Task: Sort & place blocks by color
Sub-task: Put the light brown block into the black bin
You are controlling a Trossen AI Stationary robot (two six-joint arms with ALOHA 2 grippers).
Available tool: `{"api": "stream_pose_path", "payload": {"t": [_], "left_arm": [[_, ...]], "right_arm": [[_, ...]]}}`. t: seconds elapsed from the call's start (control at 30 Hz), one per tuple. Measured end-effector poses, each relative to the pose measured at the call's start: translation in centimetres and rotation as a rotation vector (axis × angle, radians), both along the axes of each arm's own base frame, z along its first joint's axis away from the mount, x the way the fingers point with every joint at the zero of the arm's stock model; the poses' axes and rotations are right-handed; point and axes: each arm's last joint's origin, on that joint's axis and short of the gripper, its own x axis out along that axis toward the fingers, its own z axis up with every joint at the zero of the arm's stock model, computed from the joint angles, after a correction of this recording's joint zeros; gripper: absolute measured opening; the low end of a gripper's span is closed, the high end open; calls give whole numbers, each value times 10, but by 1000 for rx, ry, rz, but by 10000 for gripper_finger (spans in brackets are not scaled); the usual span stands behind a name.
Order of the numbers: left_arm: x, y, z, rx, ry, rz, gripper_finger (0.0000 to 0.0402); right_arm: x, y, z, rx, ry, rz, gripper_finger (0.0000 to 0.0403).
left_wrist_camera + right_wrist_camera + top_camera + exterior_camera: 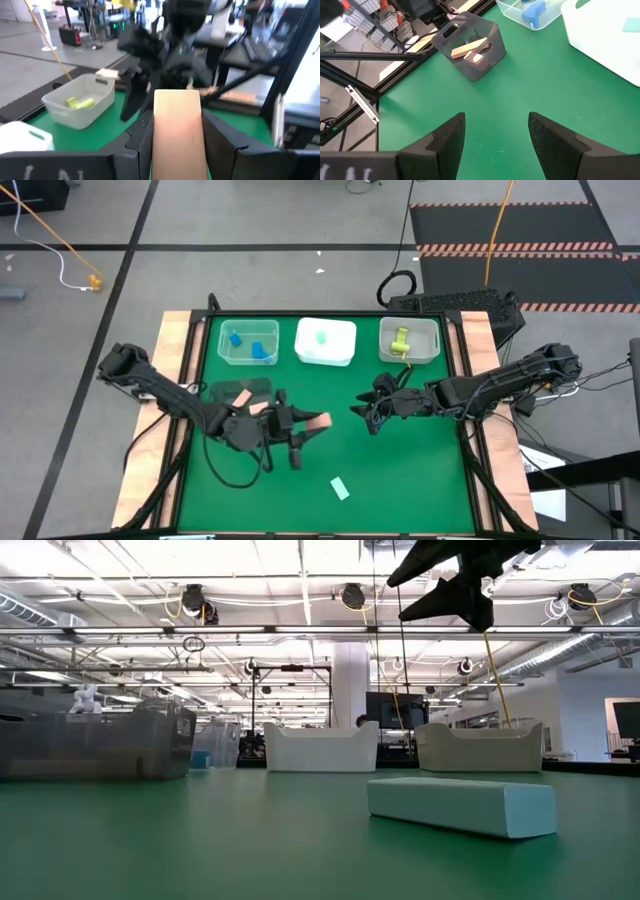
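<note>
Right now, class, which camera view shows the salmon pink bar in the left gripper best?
The left wrist view: the salmon pink bar stands large in the lower middle of the frame, clamped between the left gripper's fingers. The high view shows it small. The low and right wrist views don't show it.

A green-topped table (420, 470) with pale wooden side rails carries four bins. Three stand in a row along its far edge: a clear bin (248, 343) at the left, a white bin (326, 342) in the middle and a translucent bin (410, 340) at the right. A smoky grey bin (470, 50) sits apart, nearer the left rail. Beyond the table lies a grey floor crossed by an orange cable (55, 235) and a white cable (60, 265), with black matting (510, 215) edged in striped tape.
</note>
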Motion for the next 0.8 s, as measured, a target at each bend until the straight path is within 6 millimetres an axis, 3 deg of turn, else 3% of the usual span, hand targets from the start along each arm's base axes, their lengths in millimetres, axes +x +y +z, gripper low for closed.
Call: {"api": "stream_pose_path", "payload": {"t": [0.2,0.47,0.8], "left_arm": [[-2,-7,11,-54,-105,-18,130],[-8,-10,10,-88,-123,137,130],[-29,-16,-8,-121,-146,570,130]], "right_arm": [[0,0,0,0,0,0,208],[0,0,0,0,0,0,208],[0,0,0,0,0,0,208]]}}
